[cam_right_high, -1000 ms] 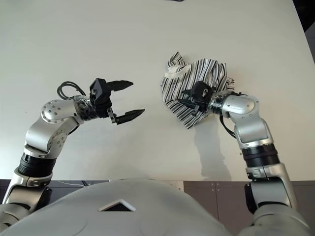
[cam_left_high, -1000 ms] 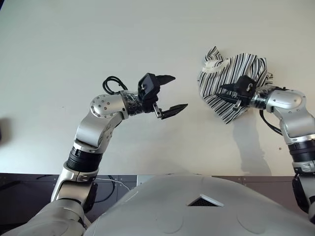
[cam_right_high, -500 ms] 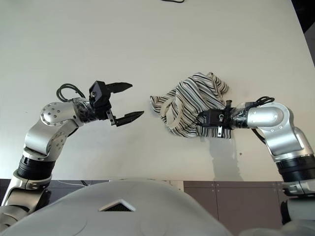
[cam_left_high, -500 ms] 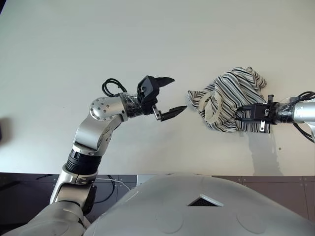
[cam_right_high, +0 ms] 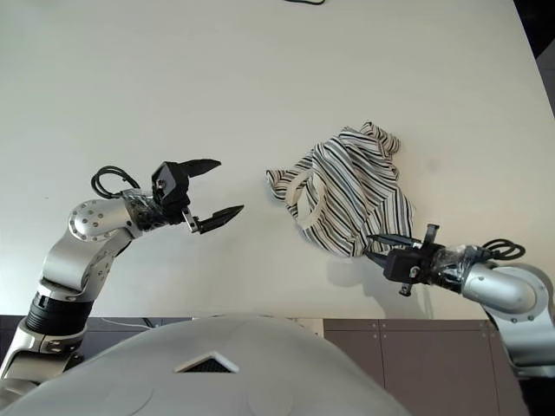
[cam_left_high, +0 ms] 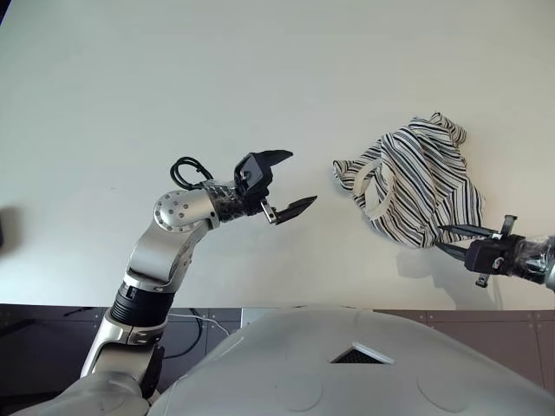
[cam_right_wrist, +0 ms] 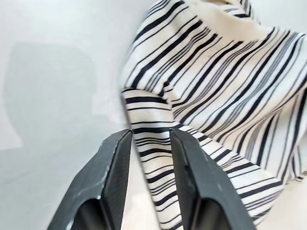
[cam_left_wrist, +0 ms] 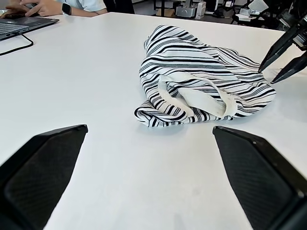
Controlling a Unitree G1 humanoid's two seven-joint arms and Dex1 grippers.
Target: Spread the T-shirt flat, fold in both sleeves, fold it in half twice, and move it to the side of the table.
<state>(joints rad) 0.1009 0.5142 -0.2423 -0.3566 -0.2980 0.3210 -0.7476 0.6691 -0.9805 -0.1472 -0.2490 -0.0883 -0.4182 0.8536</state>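
Note:
The black-and-white striped T-shirt (cam_left_high: 421, 186) lies crumpled on the right half of the white table (cam_left_high: 173, 69), its cream collar loop (cam_left_wrist: 201, 98) facing my left arm. My left gripper (cam_left_high: 300, 178) hovers open and empty over the middle of the table, a short way left of the shirt. Low at the shirt's near right edge my right gripper (cam_right_high: 370, 245) is open, its tips at the hem without holding cloth. In the right wrist view the fingertips (cam_right_wrist: 125, 135) stand slightly apart, with the striped fabric (cam_right_wrist: 220, 72) just beyond them.
In the left wrist view a laptop (cam_left_wrist: 21, 21) with a black cable (cam_left_wrist: 17, 45) sits at the far table edge, with a person's hands by it. The table's near edge runs just under both arms. Bare tabletop lies left of and beyond the shirt.
My right gripper dragged the shirt a little toward the near side, came away from it and drew back to the near edge. The shirt has loosened and spread somewhat. The left gripper sank slightly leftward.

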